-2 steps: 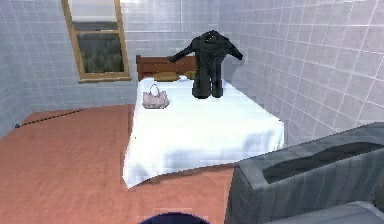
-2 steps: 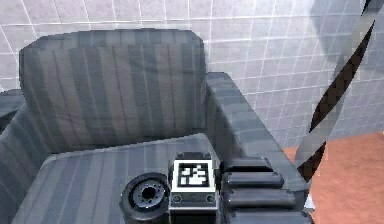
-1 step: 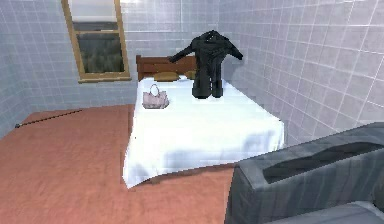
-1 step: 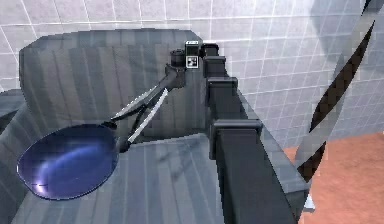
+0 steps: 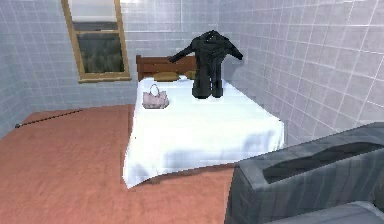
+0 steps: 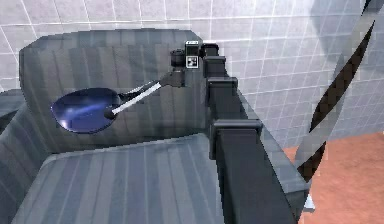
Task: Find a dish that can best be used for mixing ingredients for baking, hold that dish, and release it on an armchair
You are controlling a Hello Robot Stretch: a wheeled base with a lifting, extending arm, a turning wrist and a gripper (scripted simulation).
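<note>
Here, the release step. The gripper (image 6: 122,100) holds the blue spoon (image 6: 85,109), which hangs clear above the armchair (image 6: 130,180) seat, before the backrest. The next move likely calls for a slight lowering, then release, so the spoon settles on the cushion.

FORWARD VIEW: faces ahead and slightly down, bed (image 5: 200,120) at mid-distance, frame centre | ARM SIDE VIEW: close, angled down onto armchair (image 6: 110,175) seat and backrest | SHARED: same armchair (image 5: 310,180), forward view's lower right
</note>
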